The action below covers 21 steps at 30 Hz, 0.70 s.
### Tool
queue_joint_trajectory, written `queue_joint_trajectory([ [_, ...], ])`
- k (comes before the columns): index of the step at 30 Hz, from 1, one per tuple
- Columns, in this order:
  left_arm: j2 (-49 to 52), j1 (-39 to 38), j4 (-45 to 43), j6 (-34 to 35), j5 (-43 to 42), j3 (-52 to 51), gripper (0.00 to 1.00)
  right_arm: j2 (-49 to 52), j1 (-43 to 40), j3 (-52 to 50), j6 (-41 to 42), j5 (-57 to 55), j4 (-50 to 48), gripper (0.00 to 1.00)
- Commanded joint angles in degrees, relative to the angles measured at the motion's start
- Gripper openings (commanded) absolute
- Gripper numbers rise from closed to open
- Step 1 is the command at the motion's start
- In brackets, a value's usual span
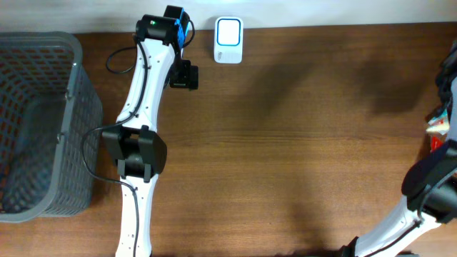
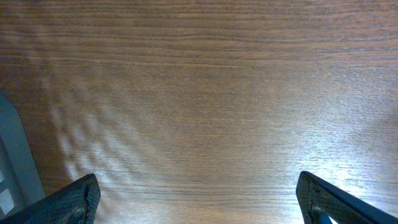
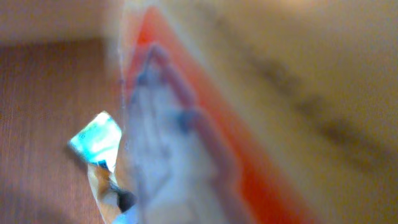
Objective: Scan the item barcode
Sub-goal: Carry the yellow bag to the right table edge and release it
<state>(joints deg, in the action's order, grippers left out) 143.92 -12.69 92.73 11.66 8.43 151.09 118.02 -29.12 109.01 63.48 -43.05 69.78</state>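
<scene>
A blurred packet [image 3: 205, 124], orange, white and beige, fills the right wrist view very close to the lens; no barcode shows on it. It hides my right gripper's fingers; the jaws are shut, and I cannot tell whether they hold the packet. Overhead, the right arm [image 1: 428, 189] reaches to the table's right edge, where a red and white item [image 1: 436, 128] pokes into view. My left gripper [image 1: 184, 75] hovers at the back of the table, left of a white scanner [image 1: 228, 39]. It is open [image 2: 199, 205] over bare wood, nothing between its fingertips [image 2: 74, 199].
A grey mesh basket [image 1: 36, 121] stands at the left edge of the table; its wall [image 2: 15, 162] shows beside the left gripper. A small teal and white packet [image 3: 96, 140] lies behind the blurred one. Brown wooden table top [image 1: 300, 143] spans the middle.
</scene>
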Motion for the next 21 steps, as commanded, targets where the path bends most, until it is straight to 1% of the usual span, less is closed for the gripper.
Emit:
queue_joint_trajectory([
  [1, -0.1, 0.1, 0.1, 0.5, 0.4, 0.5, 0.99, 0.9, -1.5, 0.3, -18.9, 4.9, -4.5, 0.33],
  [2, -0.1, 0.1, 0.1, 0.5, 0.4, 0.5, 0.99, 0.9, -2.6, 0.3, -18.9, 5.0, -4.1, 0.52],
  [3, -0.1, 0.1, 0.1, 0.5, 0.4, 0.5, 0.99, 0.8, -3.9, 0.3, -18.9, 5.6, -2.5, 0.74],
  [4, -0.1, 0.1, 0.1, 0.5, 0.4, 0.5, 0.99, 0.5, -5.1, 0.3, -18.9, 8.1, -0.7, 0.80],
  [5, -0.1, 0.1, 0.1, 0.5, 0.4, 0.5, 0.99, 0.2, -5.5, 0.5, -18.9, 9.1, 0.3, 0.82],
  [6, -0.1, 0.1, 0.1, 0.5, 0.4, 0.5, 0.99, -1.1, -5.4, 0.6, -20.7, 11.1, 1.4, 0.83],
  [7, -0.1, 0.1, 0.1, 0.5, 0.4, 0.5, 0.99, -3.1, -5.2, 0.6, -24.9, 14.9, 1.9, 0.99],
  [9, -0.1, 0.1, 0.1, 0.5, 0.4, 0.5, 0.99, -8.5, -5.0, 0.6, -31.1, 24.5, 4.1, 0.99],
  [12, -0.1, 0.1, 0.1, 0.5, 0.4, 0.5, 0.99, -17.9, -4.9, 0.5, -31.8, 37.1, 6.2, 0.99],
  [13, -0.1, 0.1, 0.1, 0.5, 0.4, 0.5, 0.99, -22.8, -4.1, 0.5, -32.5, 38.1, 7.9, 0.99],
  [15, -0.1, 0.1, 0.1, 0.5, 0.4, 0.5, 0.99, -29.4, -0.7, -1.6, -37.9, 38.1, 8.7, 0.99],
  [16, -0.1, 0.1, 0.1, 0.5, 0.4, 0.5, 0.99, -33.6, 2.1, -4.3, -40.3, 38.1, 8.8, 0.99],
  [17, -0.1, 0.1, 0.1, 0.5, 0.4, 0.5, 0.99, -40.4, 7.0, -10.7, -41.2, 37.9, 8.9, 0.99],
  [20, -0.1, 0.1, 0.1, 0.5, 0.4, 0.5, 0.99, -55.9, 19.2, -29.5, -40.5, 38.5, 3.7, 0.99],
  [21, -0.1, 0.1, 0.1, 0.5, 0.4, 0.5, 0.99, -58.1, 21.3, -32.5, -40.5, 38.6, 4.2, 0.98],
])
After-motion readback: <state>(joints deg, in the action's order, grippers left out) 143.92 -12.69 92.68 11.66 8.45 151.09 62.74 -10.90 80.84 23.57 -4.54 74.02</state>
